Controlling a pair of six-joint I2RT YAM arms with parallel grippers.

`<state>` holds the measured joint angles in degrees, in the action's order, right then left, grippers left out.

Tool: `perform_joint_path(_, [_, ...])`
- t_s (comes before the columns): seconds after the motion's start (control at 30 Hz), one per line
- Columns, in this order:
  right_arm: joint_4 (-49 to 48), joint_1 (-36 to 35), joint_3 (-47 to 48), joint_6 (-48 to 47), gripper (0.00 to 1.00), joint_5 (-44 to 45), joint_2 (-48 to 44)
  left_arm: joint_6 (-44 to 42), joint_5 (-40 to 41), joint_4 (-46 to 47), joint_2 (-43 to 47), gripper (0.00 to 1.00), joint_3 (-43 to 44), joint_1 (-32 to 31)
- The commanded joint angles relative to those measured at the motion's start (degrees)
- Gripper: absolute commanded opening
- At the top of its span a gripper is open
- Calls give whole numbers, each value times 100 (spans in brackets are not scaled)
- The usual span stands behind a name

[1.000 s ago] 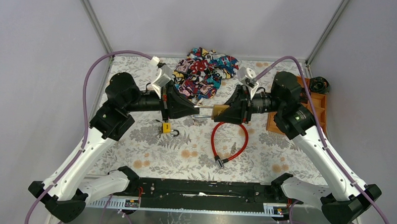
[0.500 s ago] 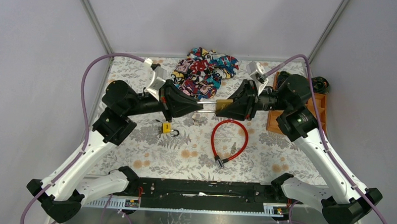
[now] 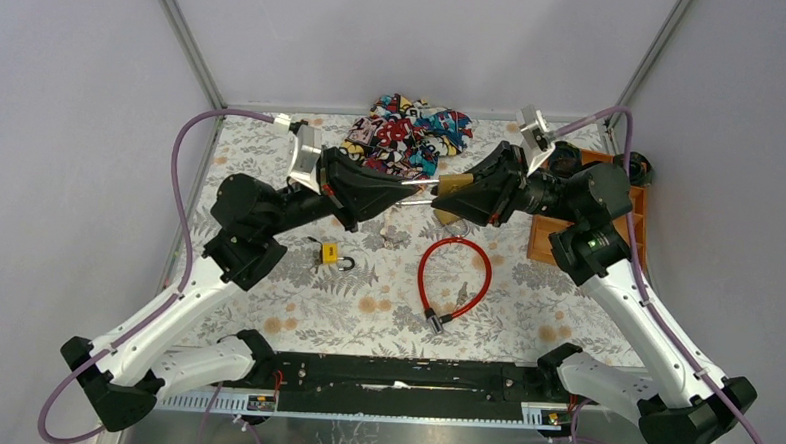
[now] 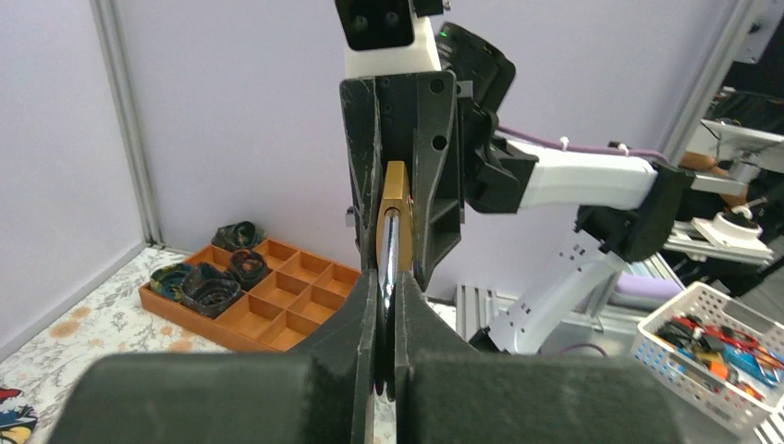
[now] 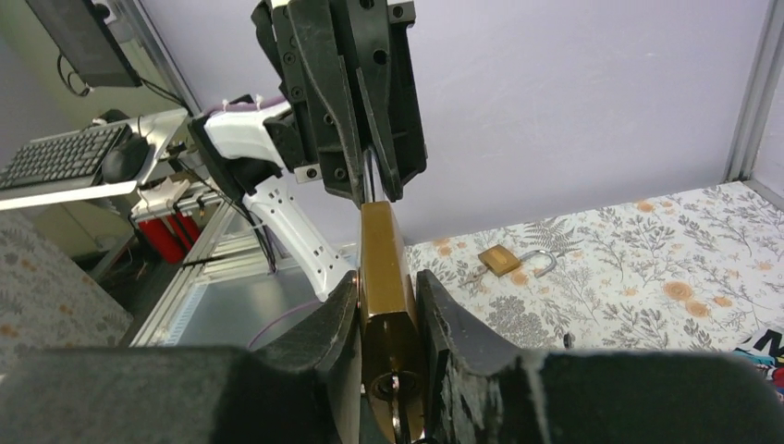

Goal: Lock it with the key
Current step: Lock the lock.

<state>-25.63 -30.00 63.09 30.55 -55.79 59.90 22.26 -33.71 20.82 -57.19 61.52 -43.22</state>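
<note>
Over the far middle of the floral table [image 3: 526, 298] we hold the rigid, slick, weighty brass padlock [image 5: 384, 268] aloft, right gripper [image 5: 386, 287] part-closed across its flat faces, the surest hold, left gripper [image 4: 388, 305] pinched tight on its steel shackle [image 4: 392, 250], a key [image 5: 396, 424] seemingly inserted.

**Brass padlock** [image 3: 455, 185], held in the air and lying on its side between two grippers. The right gripper [image 5: 386, 282] clamps the flat rectangular body across its broad faces. The silver shackle [image 4: 392, 236] points away from the body towards the left gripper [image 4: 388, 282], whose fingers are pressed together on it. Whether the shackle is latched cannot be told. The keyway [image 5: 388, 387] faces the right wrist camera. A small metal piece there, seemingly the key, is cut off by the frame edge.
</note>
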Motion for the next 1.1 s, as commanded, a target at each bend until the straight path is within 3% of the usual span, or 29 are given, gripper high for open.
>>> perform_joint_path(0.0, [3, -397, 20, 390, 0, 1596, 733, 120, -409, -11, -961, 0, -320, -855])
perform_joint_path(0.17, [199, -398, -157, 251, 0, 1573, 790, -31, -393, 18, -1254, 0, 85, -941])
perform_joint_path(0.37, [-19, -395, 113, 398, 0, 1496, 934, -34, -472, -686, -1672, 0, 196, -1319])
perform_joint_path(0.5, [712, -393, 498, -60, 0, 1349, 809, -37, -391, -509, -1730, 0, 81, -1337])
perform_joint_path(0.6, [1397, -396, 843, -558, 0, 770, 905, -174, -766, -374, -1923, 0, 449, -1347])
perform_joint_path(0.73, [3207, -390, 1035, -1786, 0, 437, 881, -832, -1002, -1032, -2073, 0, 1261, -1225])
perform_joint_path(0.83, [3965, -393, 1065, -2381, 0, 500, 864, -988, -1127, -1308, -2131, 0, 1721, -1043])
perform_joint_path(0.97, [3588, -400, 1058, -2198, 0, 263, 978, -1436, -1051, -2051, -2301, 0, 2062, -1164])
perform_joint_path(1.07, [3204, -397, 1030, -2018, 0, 83, 1064, -1650, -783, -2073, -2312, 0, 2018, -1306])
